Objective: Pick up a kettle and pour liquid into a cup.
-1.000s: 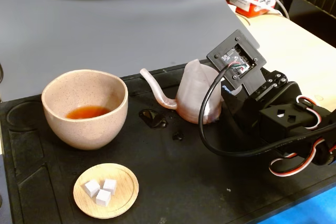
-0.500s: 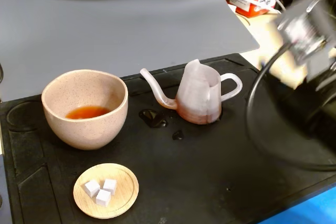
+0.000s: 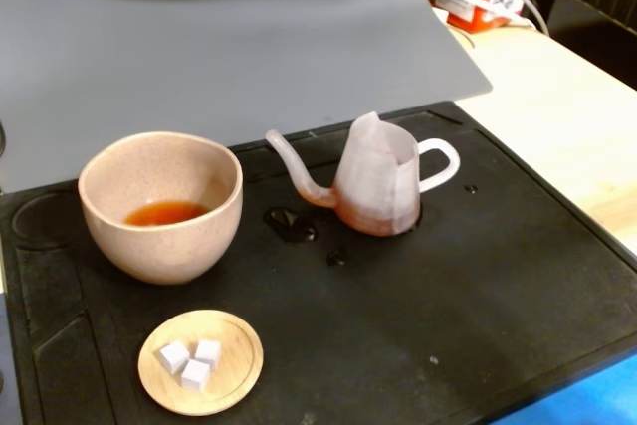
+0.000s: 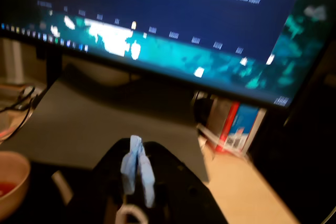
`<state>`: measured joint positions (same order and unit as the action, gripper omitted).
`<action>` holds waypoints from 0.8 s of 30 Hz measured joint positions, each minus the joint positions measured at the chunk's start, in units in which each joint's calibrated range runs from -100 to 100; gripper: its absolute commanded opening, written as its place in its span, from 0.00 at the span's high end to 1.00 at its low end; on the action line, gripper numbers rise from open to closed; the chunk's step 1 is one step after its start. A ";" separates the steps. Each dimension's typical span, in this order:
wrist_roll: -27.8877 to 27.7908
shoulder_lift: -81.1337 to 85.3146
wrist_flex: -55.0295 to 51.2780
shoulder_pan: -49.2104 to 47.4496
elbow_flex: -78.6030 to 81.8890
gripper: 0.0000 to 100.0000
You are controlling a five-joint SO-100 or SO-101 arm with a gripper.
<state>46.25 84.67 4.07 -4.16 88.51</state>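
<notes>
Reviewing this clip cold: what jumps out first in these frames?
The speckled cup at the left of the fixed view, with reddish liquid pooled in its bottom. Right of it the translucent kettle stands upright on the black mat, spout toward the cup, dark spilled drops between them. The arm is absent from the fixed view; the wrist view shows a glowing monitor.
</notes>
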 measured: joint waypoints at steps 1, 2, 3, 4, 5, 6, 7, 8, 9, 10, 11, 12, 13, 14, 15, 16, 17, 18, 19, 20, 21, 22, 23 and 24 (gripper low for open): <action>0.94 2.23 -3.15 -0.08 1.46 0.99; 3.93 8.56 -8.93 0.00 6.23 0.99; 5.50 13.18 -13.48 -0.30 8.86 0.99; 5.76 13.61 -16.81 -0.83 10.81 0.99; 5.81 13.78 -21.01 -0.83 11.00 0.99; 5.81 13.87 -25.21 -0.76 11.10 0.99; 5.76 13.44 -36.06 -0.76 11.10 0.99; 5.81 13.87 -46.39 -0.53 11.10 0.99; 5.81 13.96 -53.22 -0.45 11.10 0.99; 5.81 13.96 -61.18 -0.45 11.10 0.99; 5.81 13.87 -65.73 -0.45 11.10 0.99; 5.81 13.87 -66.52 -0.45 11.10 0.99; 5.81 13.87 -71.42 -0.45 11.10 0.99; 5.81 13.87 -75.10 -0.45 11.10 0.99; 5.76 13.96 -77.90 -0.45 11.10 0.99; 5.71 14.04 -78.69 -0.45 11.10 0.99; 5.71 13.96 -78.95 -0.53 11.10 0.99; 5.71 13.96 -78.95 -0.53 11.10 0.99; 5.71 13.96 -78.95 -0.53 11.10 0.99; 5.71 13.96 -78.95 -0.53 11.10 0.99; 5.71 13.96 -78.95 -0.53 11.10 0.99; 5.71 13.96 -78.95 -0.53 11.10 0.99; 5.71 13.96 -78.95 -0.53 11.10 0.99; 5.71 13.96 -78.95 -0.53 11.10 0.99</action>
<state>51.96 98.63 -74.88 -4.69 99.61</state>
